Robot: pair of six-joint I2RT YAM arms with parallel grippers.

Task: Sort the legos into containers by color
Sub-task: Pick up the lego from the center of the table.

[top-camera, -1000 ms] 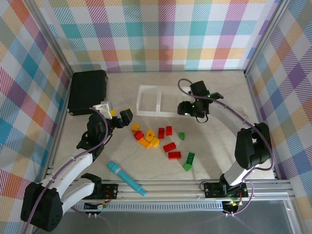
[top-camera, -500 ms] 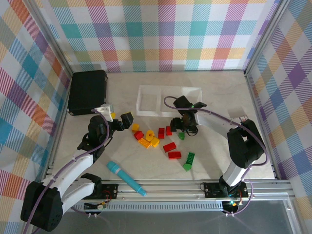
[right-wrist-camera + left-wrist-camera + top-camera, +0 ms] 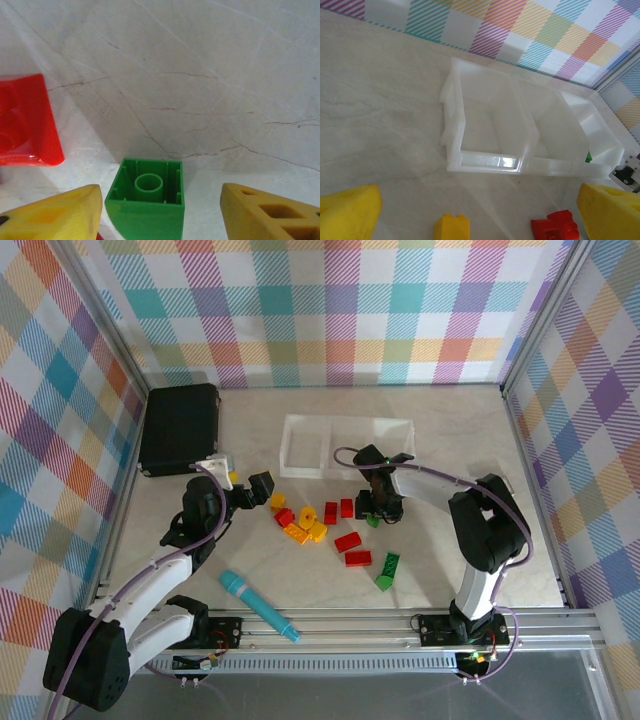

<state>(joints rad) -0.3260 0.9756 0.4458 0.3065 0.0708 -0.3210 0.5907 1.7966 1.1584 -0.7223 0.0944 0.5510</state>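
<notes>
Early yet | right claw (image 3: 161,195) straddles a green lego (image 3: 146,202) on the counter (image 3: 450,440), fingers (image 3: 55,215) apart, nothing gripped | left claw (image 3: 247,480) gapes wide near the yellow legos (image 3: 305,530) | red legos (image 3: 348,540) and others lie loose; containers (image 3: 300,447) look almost bare, so nearly all sorting remains.

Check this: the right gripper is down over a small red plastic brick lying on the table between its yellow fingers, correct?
No: that small plastic brick is green, not red. The right wrist view shows it on the table between the yellow fingers of the right gripper.
</notes>
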